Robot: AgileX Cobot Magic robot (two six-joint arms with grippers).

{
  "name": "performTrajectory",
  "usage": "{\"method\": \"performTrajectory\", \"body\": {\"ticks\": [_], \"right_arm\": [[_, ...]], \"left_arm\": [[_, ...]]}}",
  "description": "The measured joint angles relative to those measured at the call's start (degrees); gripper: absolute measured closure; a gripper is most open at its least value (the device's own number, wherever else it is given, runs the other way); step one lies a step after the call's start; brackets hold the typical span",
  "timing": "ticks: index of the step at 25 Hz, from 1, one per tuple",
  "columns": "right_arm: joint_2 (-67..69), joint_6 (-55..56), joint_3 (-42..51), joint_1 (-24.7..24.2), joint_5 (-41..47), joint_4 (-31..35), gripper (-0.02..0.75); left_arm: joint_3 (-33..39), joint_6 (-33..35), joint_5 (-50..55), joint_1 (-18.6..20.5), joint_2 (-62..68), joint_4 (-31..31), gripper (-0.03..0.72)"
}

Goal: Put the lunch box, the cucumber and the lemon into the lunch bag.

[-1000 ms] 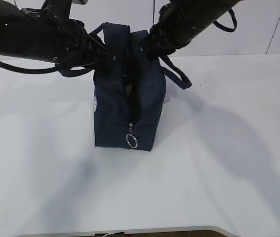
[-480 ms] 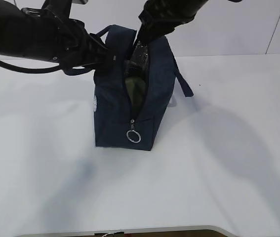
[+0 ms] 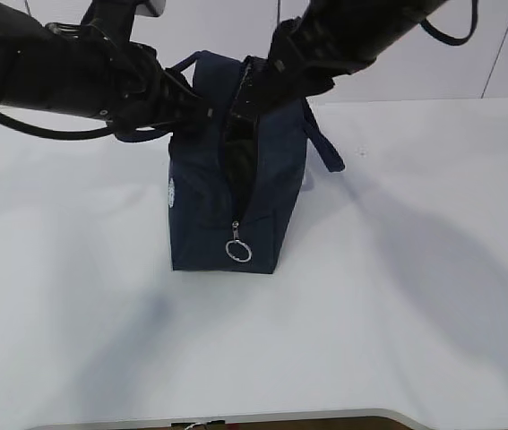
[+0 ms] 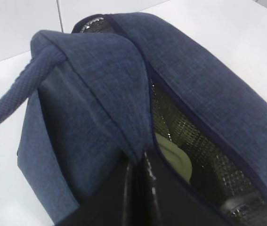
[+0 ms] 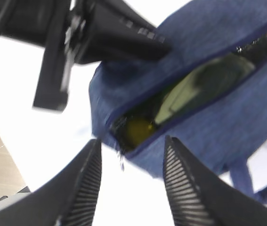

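Note:
The navy lunch bag [image 3: 227, 202] stands upright mid-table with its top zipper open. My left gripper [image 3: 193, 106] is shut on the fabric edge of the bag's mouth [image 4: 124, 117] and holds that side up. Inside, the sage-green lid of the lunch box [image 4: 173, 157] shows against the silver lining. In the right wrist view the yellow lemon [image 5: 138, 129] lies in the bag's end beside the lunch box [image 5: 180, 96]. My right gripper [image 5: 132, 140] hangs open just above the bag's mouth [image 3: 249, 90], nothing between its fingers. The cucumber cannot be made out.
The white table [image 3: 397, 296] spreads around the bag. A silver ring pull [image 3: 238, 252] hangs at the bag's front end, and one loop handle [image 3: 325, 143] droops over its right side. The left arm [image 5: 100, 33] crosses the top of the right wrist view.
My right gripper held the right edge of the bag's mouth, opened, and has drawn back up from it. The left gripper has kept its hold on the bag's edge.

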Motion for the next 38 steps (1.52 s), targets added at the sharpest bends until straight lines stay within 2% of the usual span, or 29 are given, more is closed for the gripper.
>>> {"method": "performTrajectory", "body": {"ticks": [5,13,19,22,26,32,34,38], "right_arm": [[-6.42,-4.87,11.45,0.00,-5.21,4.07,0.384],[-13.95,-19.95,29.75,0.00,-13.16,18.93,0.384],[-14.92,-31.79,39.39,0.00,-15.76,29.98,0.384],[-14.92,-41.46,43.51,0.00,-18.56,37.97,0.384],[-14.92,-59.82,47.44,0.00,-23.26,50.27,0.384],[-9.54,-79.62,48.00,0.00,-25.43,64.72,0.384],[-6.72,-86.60,48.00,0.00,-25.18,68.35,0.384],[-2.81,-102.12,48.00,0.00,-21.06,70.41,0.384]], "left_arm": [[0.00,0.00,0.00,0.00,0.00,0.00,0.703],[0.00,0.10,0.00,0.00,0.00,0.00,0.703],[0.00,0.10,0.00,0.00,0.00,0.00,0.703],[0.00,0.10,0.00,0.00,0.00,0.00,0.703],[0.00,0.10,0.00,0.00,0.00,0.00,0.703],[0.00,0.10,0.00,0.00,0.00,0.00,0.703],[0.00,0.10,0.00,0.00,0.00,0.22,0.703],[0.00,0.19,0.00,0.00,0.00,2.07,0.703]]}}
